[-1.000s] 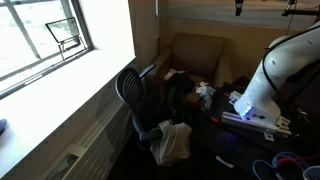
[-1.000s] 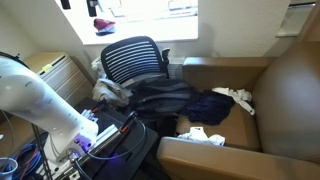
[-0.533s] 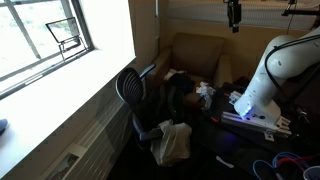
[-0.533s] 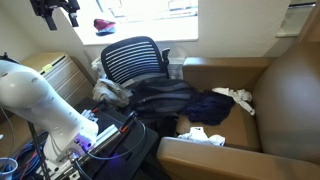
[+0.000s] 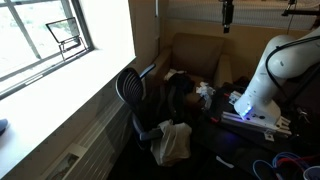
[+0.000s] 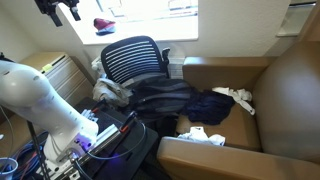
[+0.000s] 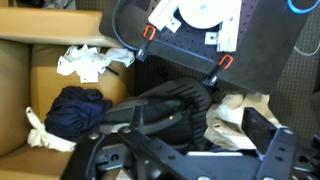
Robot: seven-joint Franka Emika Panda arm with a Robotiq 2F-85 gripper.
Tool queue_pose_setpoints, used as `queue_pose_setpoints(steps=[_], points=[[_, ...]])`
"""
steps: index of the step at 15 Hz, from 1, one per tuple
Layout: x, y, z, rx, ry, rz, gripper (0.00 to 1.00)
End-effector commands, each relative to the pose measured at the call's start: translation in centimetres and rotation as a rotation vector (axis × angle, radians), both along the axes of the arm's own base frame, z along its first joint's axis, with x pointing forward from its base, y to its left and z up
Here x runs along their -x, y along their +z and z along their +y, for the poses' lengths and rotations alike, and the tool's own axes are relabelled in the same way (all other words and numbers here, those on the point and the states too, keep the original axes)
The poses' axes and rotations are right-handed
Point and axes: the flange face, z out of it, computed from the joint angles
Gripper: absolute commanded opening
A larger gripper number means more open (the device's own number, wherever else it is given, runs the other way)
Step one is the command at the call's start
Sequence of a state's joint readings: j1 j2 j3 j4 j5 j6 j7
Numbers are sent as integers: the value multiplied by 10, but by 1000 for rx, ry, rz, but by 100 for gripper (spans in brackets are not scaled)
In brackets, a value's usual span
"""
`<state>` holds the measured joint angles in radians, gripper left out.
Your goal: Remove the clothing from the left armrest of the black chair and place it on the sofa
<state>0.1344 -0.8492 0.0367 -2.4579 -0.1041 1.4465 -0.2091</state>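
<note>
The robot's claw [image 6: 58,10] hangs spread and empty high above a black chair [image 6: 135,58] by the window, well apart from the pale garment [image 5: 172,143] draped over the chair's armrest. In an exterior view the garment's long axis runs up and down, its loose end pointing at the floor. Dark blue clothes [image 6: 210,106] lie on the brown sofa [image 6: 290,95] just beside

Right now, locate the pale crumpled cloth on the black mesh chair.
In an exterior view the pale crumpled cloth drapes the black mesh chair's armrest at image left, beside dark piled clothes.
</note>
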Motion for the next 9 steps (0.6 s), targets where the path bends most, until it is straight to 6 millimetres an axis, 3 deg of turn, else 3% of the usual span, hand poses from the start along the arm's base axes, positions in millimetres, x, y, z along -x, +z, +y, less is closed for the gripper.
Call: queue_pose_setpoints(steps=[1, 3, 5, 7, 9], points=[[-34, -23, 77, 84, 65, -173, 100], [-53, -42, 123, 94, 92, -175, 100], [-70, -67, 159, 35, 106, -59, 100], [-101, -84, 171, -52, 164, -24, 100], [-114, -79, 169, -128, 178, 30, 100]])
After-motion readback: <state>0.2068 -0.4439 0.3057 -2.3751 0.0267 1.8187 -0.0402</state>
